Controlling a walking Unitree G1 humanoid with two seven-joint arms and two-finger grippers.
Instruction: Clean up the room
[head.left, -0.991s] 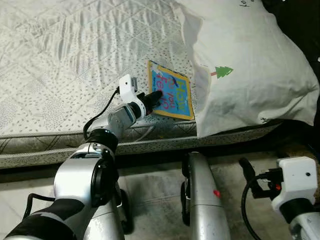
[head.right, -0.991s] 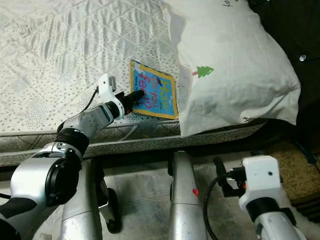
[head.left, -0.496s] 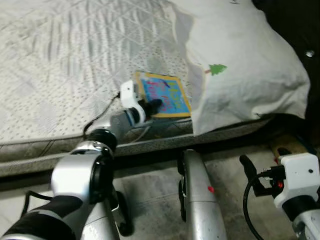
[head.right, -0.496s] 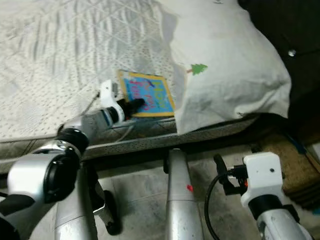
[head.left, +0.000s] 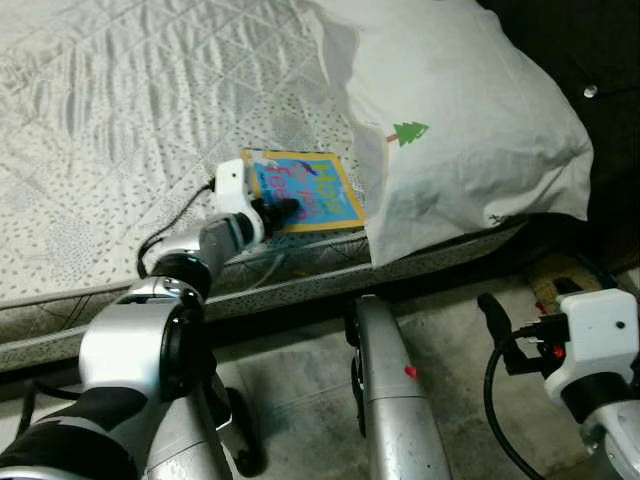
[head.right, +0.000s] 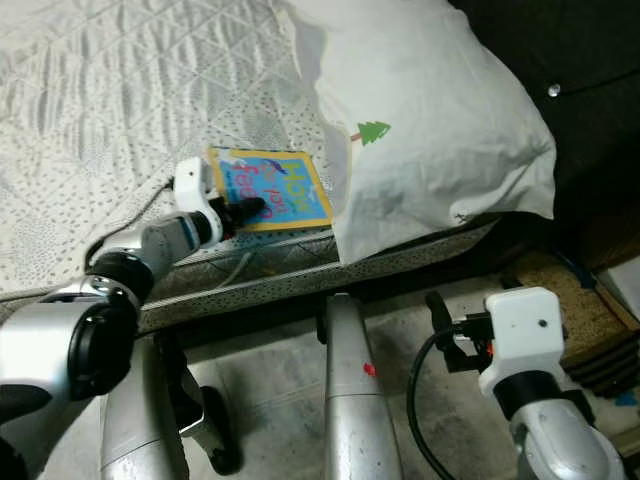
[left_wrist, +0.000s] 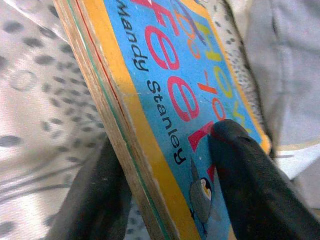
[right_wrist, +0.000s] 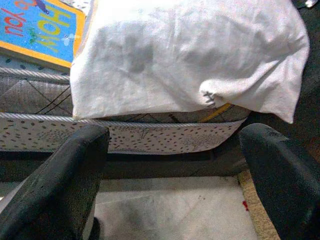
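A thin children's book (head.left: 308, 190) with a blue cover and orange border lies on the quilted bed (head.left: 120, 120), near the front edge, beside a white pillow (head.left: 450, 110). My left gripper (head.left: 280, 210) is shut on the book's near corner: in the left wrist view one black finger (left_wrist: 250, 185) presses on the cover (left_wrist: 185, 95) and the other finger (left_wrist: 95, 200) sits under the edge. My right gripper (right_wrist: 175, 180) hangs low at the right, open, with nothing between its fingers (right_wrist: 60, 185), facing the mattress side below the pillow (right_wrist: 190, 55).
The mattress edge (head.left: 300, 275) runs across the view above a pale tiled floor (head.left: 290, 370). A dark headboard (head.left: 590, 60) stands at the far right, with a brown mat (head.left: 560, 275) on the floor beneath it. My silver legs (head.left: 385, 400) stand close to the bed.
The camera has swung right, shifting the scene left. The book has turned flatter and slid slightly toward the bed edge in my left gripper's hold. The right arm stays low.
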